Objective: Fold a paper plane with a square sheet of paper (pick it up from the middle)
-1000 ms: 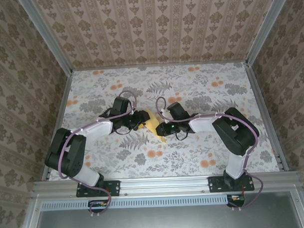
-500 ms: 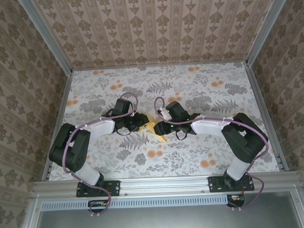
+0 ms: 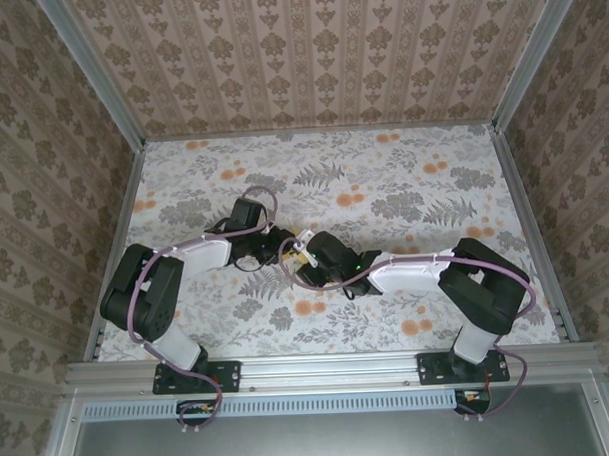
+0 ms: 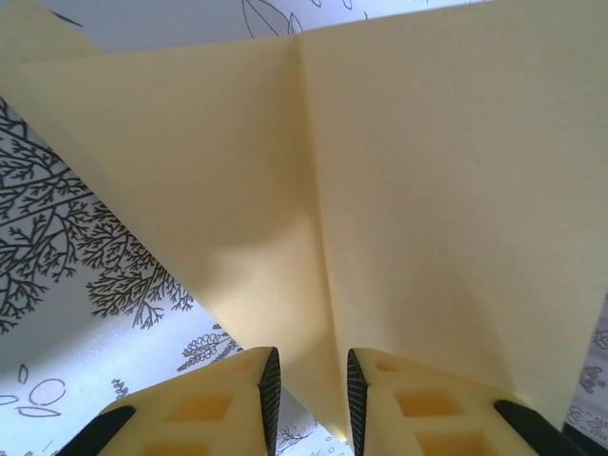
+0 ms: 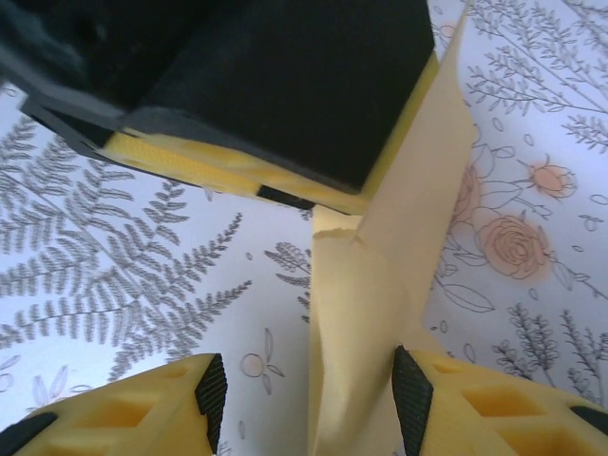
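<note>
From above, the left gripper (image 3: 273, 247) and the right gripper (image 3: 304, 260) meet nose to nose near the middle of the table (image 3: 403, 185); both arms are stretched low and inward, and we cannot tell from here how either set of fingers stands.

From the left wrist, the sheet of paper (image 4: 380, 190) spreads away from us as a pale-yellow wedge with one straight crease down its middle; its narrow end runs down between the left fingers (image 4: 269, 389), which stand close together with only a slim gap, and we judge them part open around the creased edge; the paper hangs above the flowered tabletop.

From the right wrist, the left gripper's dark body sits at the top with the paper coming out beneath it; a folded flap stands upright between the right fingers (image 5: 211, 399), which are spread wide; the flap is clear of the left pad and close to the right one, though we cannot tell whether it touches.

We judge that a lengthwise fold is in hand, with the left gripper part open around the paper; the next move calls for the right fingers to close squarely on the flap without tugging it from the other gripper.
</note>
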Available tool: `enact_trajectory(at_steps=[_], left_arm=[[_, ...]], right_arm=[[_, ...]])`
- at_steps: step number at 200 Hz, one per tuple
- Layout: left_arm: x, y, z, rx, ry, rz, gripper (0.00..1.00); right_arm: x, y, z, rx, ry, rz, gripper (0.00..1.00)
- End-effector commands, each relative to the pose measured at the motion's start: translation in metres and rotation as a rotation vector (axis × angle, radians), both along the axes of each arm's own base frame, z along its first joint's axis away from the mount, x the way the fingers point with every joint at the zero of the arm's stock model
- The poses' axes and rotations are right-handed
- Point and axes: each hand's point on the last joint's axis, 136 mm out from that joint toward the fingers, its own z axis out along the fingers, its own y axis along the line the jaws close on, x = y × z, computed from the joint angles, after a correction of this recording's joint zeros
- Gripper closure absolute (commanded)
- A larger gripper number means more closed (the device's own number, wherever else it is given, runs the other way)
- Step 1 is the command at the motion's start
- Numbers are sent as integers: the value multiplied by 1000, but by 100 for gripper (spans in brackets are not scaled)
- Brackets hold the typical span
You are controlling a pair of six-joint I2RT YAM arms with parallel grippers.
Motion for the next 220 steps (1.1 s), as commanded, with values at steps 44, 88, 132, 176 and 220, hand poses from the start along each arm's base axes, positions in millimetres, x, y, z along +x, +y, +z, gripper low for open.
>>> enact_trajectory(at_steps=[44, 88, 132, 176, 220], left_arm=[[0, -2, 2, -10, 2, -12, 72], [-1, 4, 0, 8, 10, 5, 72], [1, 30, 0, 22, 5, 87, 72], [-4, 38, -2, 21, -8, 105, 72], [-4, 33, 3, -16, -49, 79, 72]], right_arm=[[12, -5, -18, -84, -103, -38, 51], [10, -1, -14, -56, -107, -24, 67], [6, 0, -17, 18, -26, -13, 78], [7, -2, -16, 184, 142, -11, 84], [9, -3, -20, 322, 314, -4, 86]])
